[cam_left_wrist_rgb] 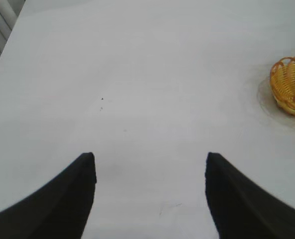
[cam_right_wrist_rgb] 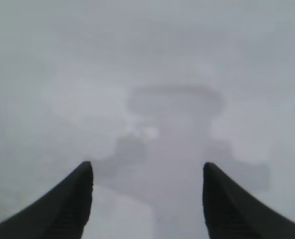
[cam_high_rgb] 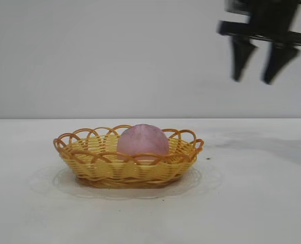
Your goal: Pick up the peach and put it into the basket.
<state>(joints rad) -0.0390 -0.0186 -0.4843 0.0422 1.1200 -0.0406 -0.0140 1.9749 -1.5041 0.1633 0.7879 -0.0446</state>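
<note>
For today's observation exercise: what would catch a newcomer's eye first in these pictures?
The peach sits inside the basket, left of middle on the white table. The right gripper hangs open and empty a little above the table, off to the basket's right. The left gripper is open over bare table, far from the basket.

A flat white matte tabletop [cam_high_rgb: 252,203] fills the lower scene, marked with a few tiny dark specks [cam_left_wrist_rgb: 101,99]. Behind it stands a plain pale grey wall [cam_high_rgb: 99,56].
</note>
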